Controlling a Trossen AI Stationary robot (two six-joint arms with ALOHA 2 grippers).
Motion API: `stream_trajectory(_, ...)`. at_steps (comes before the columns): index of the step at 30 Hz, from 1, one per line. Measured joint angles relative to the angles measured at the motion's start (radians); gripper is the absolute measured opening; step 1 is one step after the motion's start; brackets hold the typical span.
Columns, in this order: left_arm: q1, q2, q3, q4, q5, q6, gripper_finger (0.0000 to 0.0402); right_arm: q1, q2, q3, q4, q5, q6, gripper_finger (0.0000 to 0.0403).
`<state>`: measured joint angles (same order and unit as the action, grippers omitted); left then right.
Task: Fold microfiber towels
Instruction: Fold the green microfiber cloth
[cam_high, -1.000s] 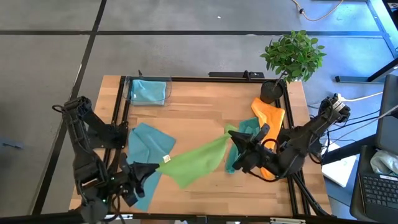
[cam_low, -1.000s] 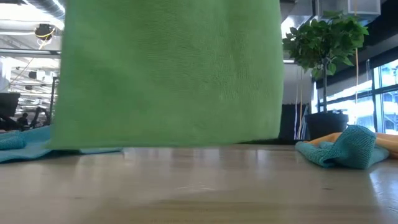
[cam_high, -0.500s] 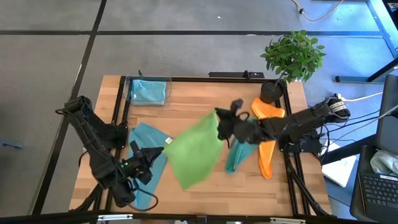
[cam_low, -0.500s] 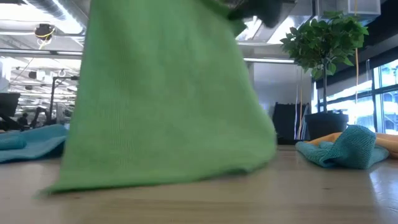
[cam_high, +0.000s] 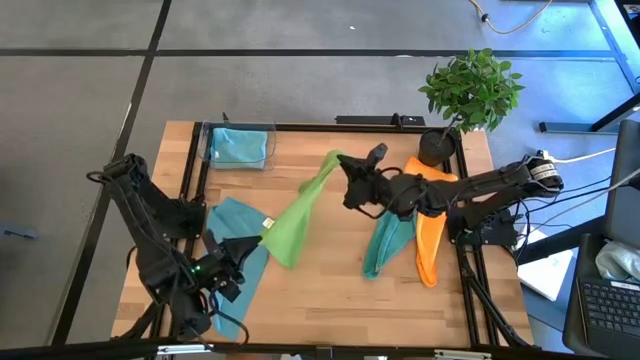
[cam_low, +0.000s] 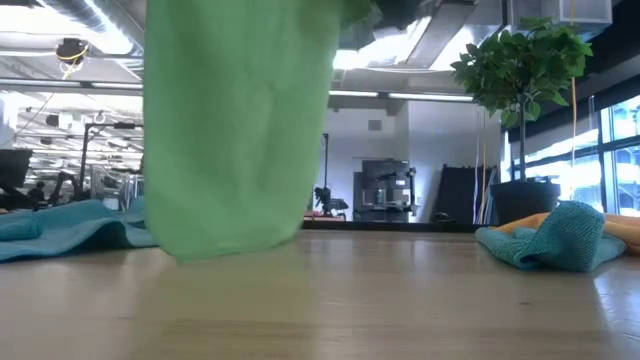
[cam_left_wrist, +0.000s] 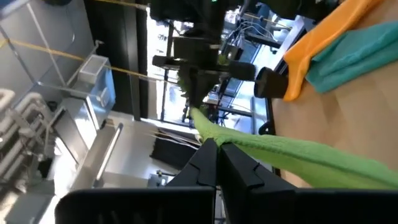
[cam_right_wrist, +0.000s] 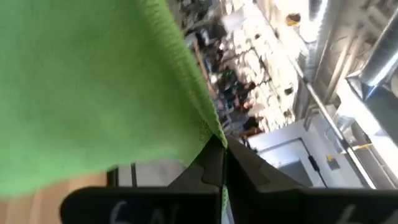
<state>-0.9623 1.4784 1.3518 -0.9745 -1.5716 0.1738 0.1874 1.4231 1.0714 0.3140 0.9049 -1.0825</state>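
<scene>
The lime green towel (cam_high: 300, 215) has narrowed into a hanging band, both grippers' fingers pinching its corners.

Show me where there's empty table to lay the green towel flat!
Bare wood lies along the near edge, between the light blue towel on the left and the teal towel on the right. The back strip between the clear box and the plant pot is bare too. The right edge is crowded: teal and orange towel.

light: even, bright daylight — window glare right | blur: right wrist view soft | shadows: faint
</scene>
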Motion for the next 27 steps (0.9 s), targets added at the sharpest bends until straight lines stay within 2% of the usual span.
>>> stream_trajectory(3, 0.001, -0.001, 0.022, 0.024, 0.003, -0.011, 0.0000, 0.044, 0.000, 0.000, -0.153, 0.043, 0.055, 0.0013)
stream_trajectory(6, -0.004, -0.002, 0.032, 0.129, 0.011, 0.063, 0.0000, 0.091, 0.001, -0.002, -0.258, 0.057, 0.072, 0.0008)
stream_trajectory(8, -0.012, -0.002, 0.039, 0.231, 0.011, 0.164, 0.0000, 0.118, 0.002, -0.002, -0.227, 0.128, 0.039, 0.0006)
stream_trajectory(11, -0.022, -0.002, 0.040, 0.410, 0.011, 0.338, 0.0000, 0.155, -0.007, -0.002, -0.090, 0.228, -0.084, 0.0006)
stream_trajectory(15, -0.047, -0.002, 0.040, 0.584, 0.012, 0.506, 0.0000, 0.228, -0.043, -0.001, -0.006, 0.201, -0.198, 0.0010)
stream_trajectory(18, -0.065, -0.002, 0.040, 0.646, 0.012, 0.559, 0.0000, 0.288, -0.072, -0.001, -0.013, 0.143, -0.221, 0.0010)
stream_trajectory(20, -0.073, -0.002, 0.040, 0.675, 0.015, 0.576, 0.0000, 0.325, -0.088, -0.001, -0.012, 0.144, -0.220, 0.0011)
stream_trajectory(27, -0.102, -0.002, 0.040, 0.707, 0.052, 0.576, 0.0000, 0.453, -0.105, -0.001, -0.001, 0.237, -0.222, 0.0011)
